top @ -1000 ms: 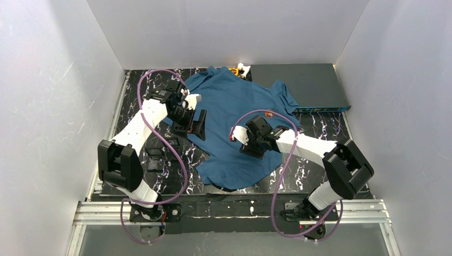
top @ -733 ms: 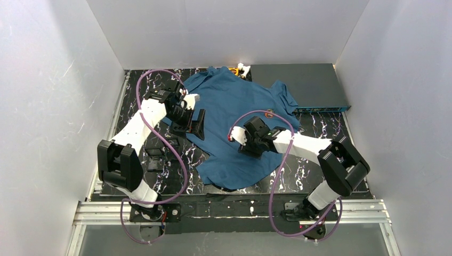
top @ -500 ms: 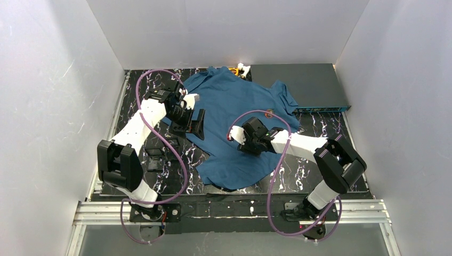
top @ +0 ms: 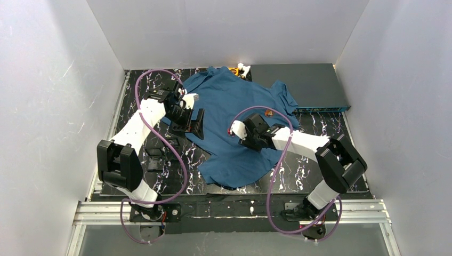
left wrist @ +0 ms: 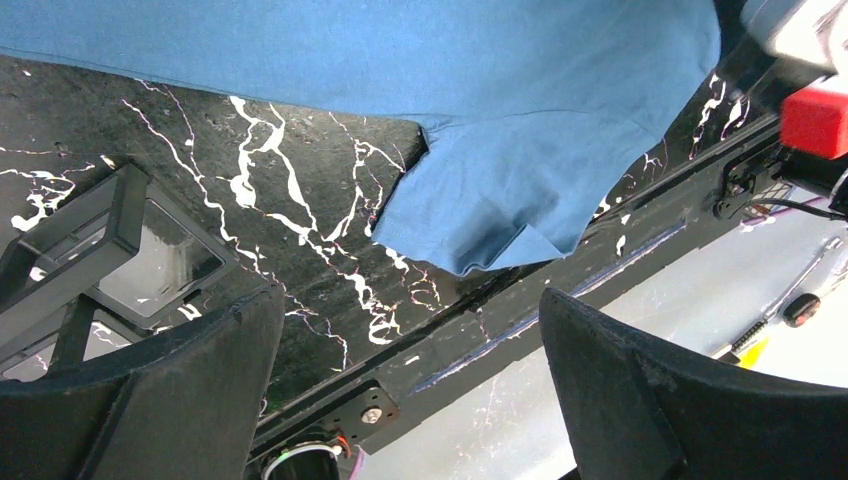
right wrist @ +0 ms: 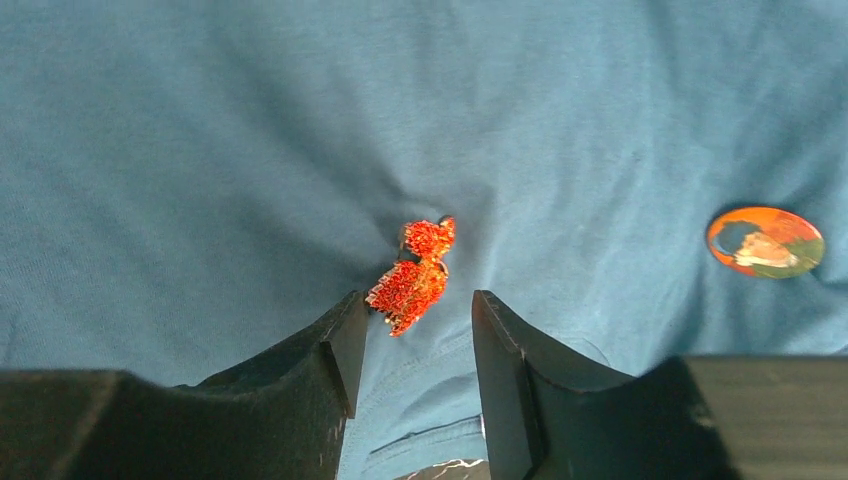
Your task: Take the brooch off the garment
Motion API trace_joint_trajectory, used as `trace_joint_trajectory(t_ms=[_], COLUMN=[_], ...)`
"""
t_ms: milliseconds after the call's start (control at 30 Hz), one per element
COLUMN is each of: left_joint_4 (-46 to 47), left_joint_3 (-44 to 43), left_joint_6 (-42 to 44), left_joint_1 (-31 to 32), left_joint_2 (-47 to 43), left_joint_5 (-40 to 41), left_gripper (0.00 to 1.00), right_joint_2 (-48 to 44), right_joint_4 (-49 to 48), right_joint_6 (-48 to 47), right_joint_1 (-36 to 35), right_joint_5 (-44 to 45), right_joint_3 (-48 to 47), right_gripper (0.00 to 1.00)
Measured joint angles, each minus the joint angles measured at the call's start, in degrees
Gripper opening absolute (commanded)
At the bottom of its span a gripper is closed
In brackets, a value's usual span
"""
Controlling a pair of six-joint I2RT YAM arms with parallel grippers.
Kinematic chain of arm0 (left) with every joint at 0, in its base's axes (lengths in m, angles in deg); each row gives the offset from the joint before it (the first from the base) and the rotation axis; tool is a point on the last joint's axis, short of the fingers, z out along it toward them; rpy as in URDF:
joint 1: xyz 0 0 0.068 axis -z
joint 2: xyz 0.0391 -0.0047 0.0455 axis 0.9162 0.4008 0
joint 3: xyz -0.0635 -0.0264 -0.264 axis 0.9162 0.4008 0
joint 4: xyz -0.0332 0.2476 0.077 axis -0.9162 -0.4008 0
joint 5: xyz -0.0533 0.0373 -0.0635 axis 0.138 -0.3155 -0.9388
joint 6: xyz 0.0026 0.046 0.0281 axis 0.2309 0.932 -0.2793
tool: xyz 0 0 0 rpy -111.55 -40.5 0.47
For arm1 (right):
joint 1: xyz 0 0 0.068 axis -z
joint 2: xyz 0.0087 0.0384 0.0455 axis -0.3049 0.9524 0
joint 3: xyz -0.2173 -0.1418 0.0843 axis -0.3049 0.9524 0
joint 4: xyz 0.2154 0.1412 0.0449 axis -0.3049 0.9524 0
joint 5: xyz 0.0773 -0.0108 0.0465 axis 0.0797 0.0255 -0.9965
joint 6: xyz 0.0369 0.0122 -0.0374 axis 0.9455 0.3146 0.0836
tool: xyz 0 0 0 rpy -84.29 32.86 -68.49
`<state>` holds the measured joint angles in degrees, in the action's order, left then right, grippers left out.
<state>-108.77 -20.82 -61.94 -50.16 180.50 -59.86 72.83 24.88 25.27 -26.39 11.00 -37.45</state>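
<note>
The garment, a dark teal-blue T-shirt (top: 234, 114), lies spread across the black marbled table. In the right wrist view a glittery red-orange brooch (right wrist: 412, 275) is pinned to the cloth (right wrist: 250, 130). My right gripper (right wrist: 415, 315) is open, and the brooch's lower end sits at the mouth between its fingertips, close to the left finger (right wrist: 340, 340). In the top view my right gripper (top: 251, 138) covers the brooch. My left gripper (top: 195, 124) is open and empty at the shirt's left edge. Its wrist view shows the gripper (left wrist: 410, 310) above the table and the shirt's hem (left wrist: 500, 200).
A round orange pin badge (right wrist: 765, 242) is on the shirt right of the brooch, also in the top view (top: 269, 113). A flat dark grey box (top: 301, 85) lies back right. Small clear-lidded black boxes (top: 157, 154) sit left of the shirt. A small white-orange object (top: 241, 69) is at the back.
My right gripper has moved up the shirt, away from the near edge. The left arm has barely moved.
</note>
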Motion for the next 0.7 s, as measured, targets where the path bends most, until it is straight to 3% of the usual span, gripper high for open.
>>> trace_joint_trajectory(t_ms=[367, 700], left_joint_4=[-0.15, -0.17], left_joint_3=[-1.27, -1.38], left_joint_6=[0.33, 0.74], left_joint_1=[0.02, 0.0], left_joint_2=[1.42, 1.79], left_joint_5=[-0.68, -0.79], left_gripper=[0.99, 0.99], right_joint_2=[0.0, 0.72], right_joint_4=[2.51, 7.5], right_joint_6=[0.44, 1.03], right_joint_1=[5.38, 8.94], right_joint_5=[-3.19, -10.84], right_joint_3=[-4.13, -7.45], right_gripper=[0.49, 0.37])
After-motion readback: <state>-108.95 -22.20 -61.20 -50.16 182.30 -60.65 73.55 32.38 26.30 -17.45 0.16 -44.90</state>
